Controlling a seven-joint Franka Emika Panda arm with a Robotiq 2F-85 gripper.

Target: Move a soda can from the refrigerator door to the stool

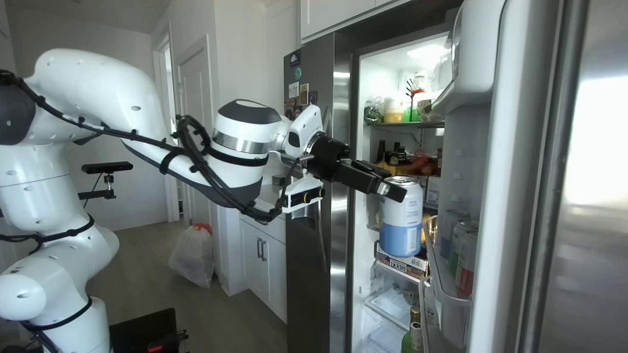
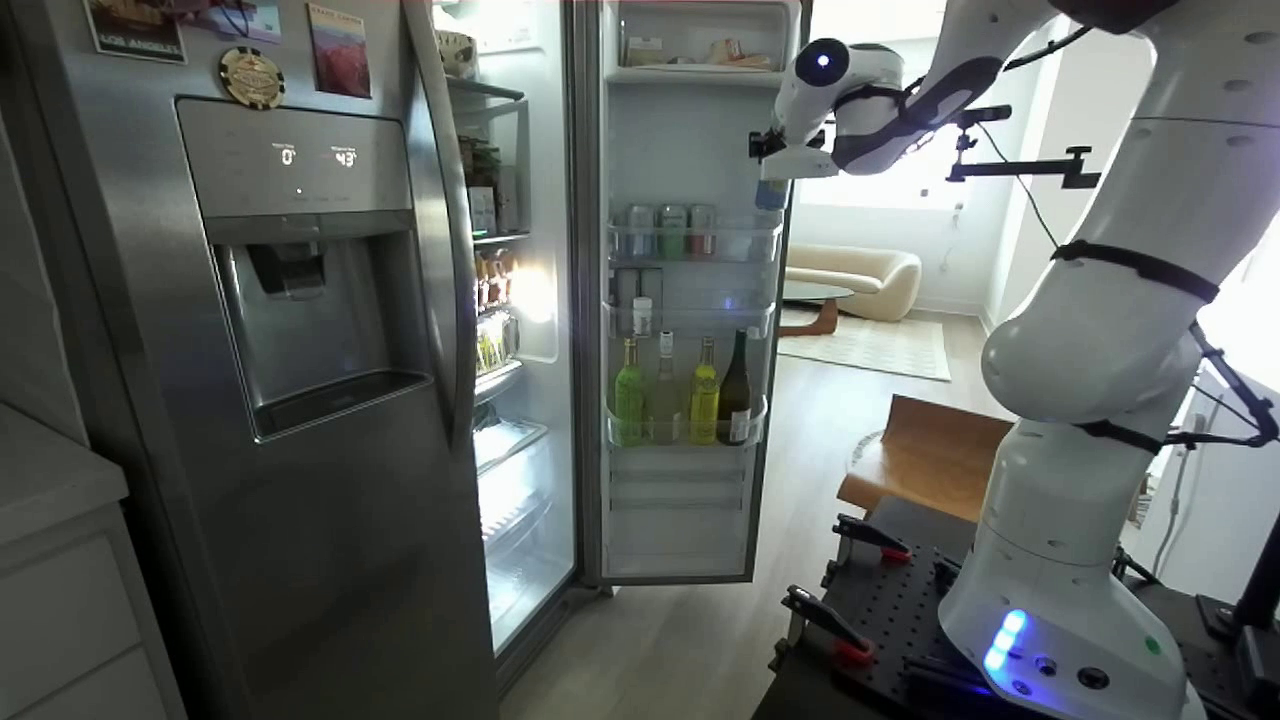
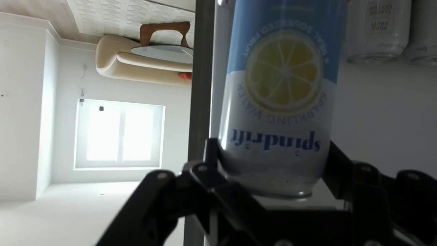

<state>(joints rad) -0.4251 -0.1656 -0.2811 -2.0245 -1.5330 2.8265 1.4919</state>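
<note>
In an exterior view, a black two-fingered gripper (image 1: 392, 183) on a white jointed robot arm (image 1: 142, 113) holds a small cylindrical soda can (image 1: 403, 220), silver-rimmed, with a white and pale-blue body. The fingers (image 1: 395, 192) are clamped around its upper end, and it hangs upright in the air. Right of it is the open refrigerator door (image 1: 512, 196), a tall brushed-steel panel lined in white, with coloured drink cans (image 1: 466, 252) in a clear plastic bin (image 1: 454, 318).

In an exterior view, the arm's base stands on a black perforated surface (image 2: 900, 610), two black-and-red clamps (image 2: 830, 615) at its left edge and a brown seat (image 2: 935, 455) beyond its far edge. The soda can, only its blue lower part showing, is near the door's free edge, higher than the bin's front edge.

In the wrist view, the fingers press both sides of the can near its "spindrift" lettering, which appears upside down.
</note>
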